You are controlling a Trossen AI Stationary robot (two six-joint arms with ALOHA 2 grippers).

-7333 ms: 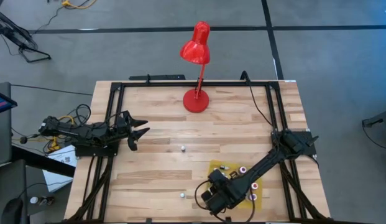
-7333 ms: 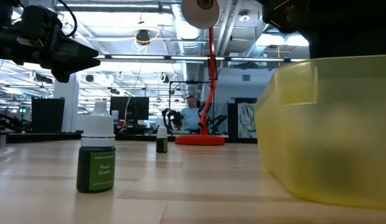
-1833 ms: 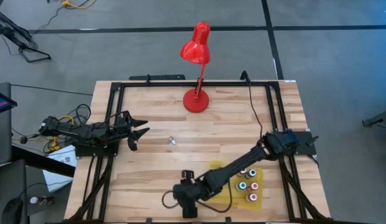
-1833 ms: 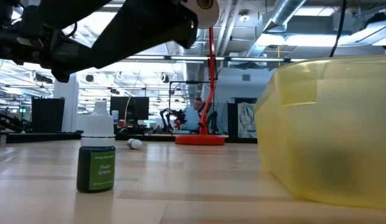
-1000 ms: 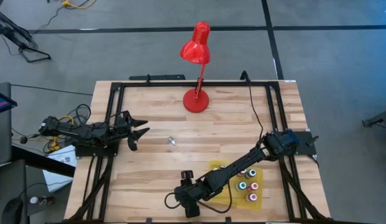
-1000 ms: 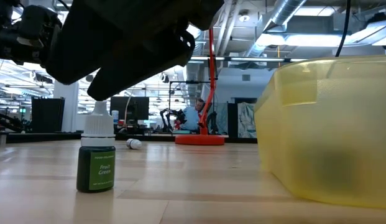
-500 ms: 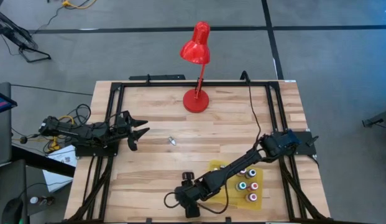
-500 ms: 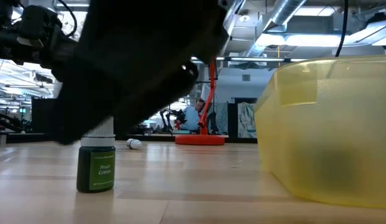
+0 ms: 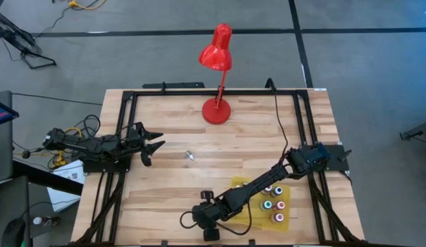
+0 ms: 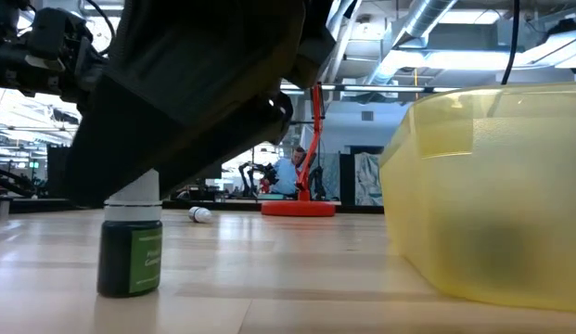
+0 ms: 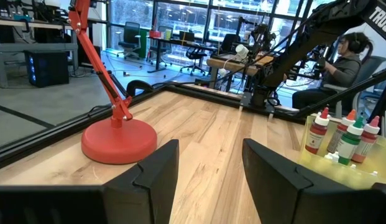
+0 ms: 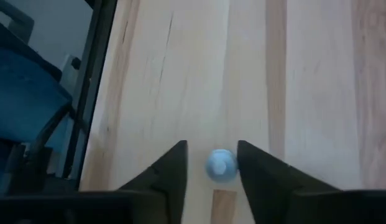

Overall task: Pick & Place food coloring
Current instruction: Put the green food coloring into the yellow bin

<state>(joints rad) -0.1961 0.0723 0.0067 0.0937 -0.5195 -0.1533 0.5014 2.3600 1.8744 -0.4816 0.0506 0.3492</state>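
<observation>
At the near edge of the tabletop (image 9: 171, 185), the right gripper (image 12: 212, 163) hangs directly over the upright green food coloring bottle (image 10: 130, 243), its fingers (image 12: 172, 169) narrowly parted with the pale cap sitting between them. Contact cannot be confirmed; the wrist view shows a slim gap on the left side only, so the bottle is probably not yet clamped.

Risks from this position:
- Uneven closure. The cap lies nearer one finger; that finger would push first and tip the bottle.
- High grip. A hold on the tapered cap alone may slip during the lift.
- Edge loss. The bottle stands close to the tabletop's front edge; a knock could roll it off.

The left gripper (image 11: 205, 165) waits partly open at the left side, well apart from the work.

Containers: the yellow tray (image 9: 241, 184), right of the green bottle, holds several upright bottles (image 9: 273, 203) with red, teal and orange contents. A second loose bottle (image 9: 189, 155) lies tipped over mid-tabletop, outside the tray.
</observation>
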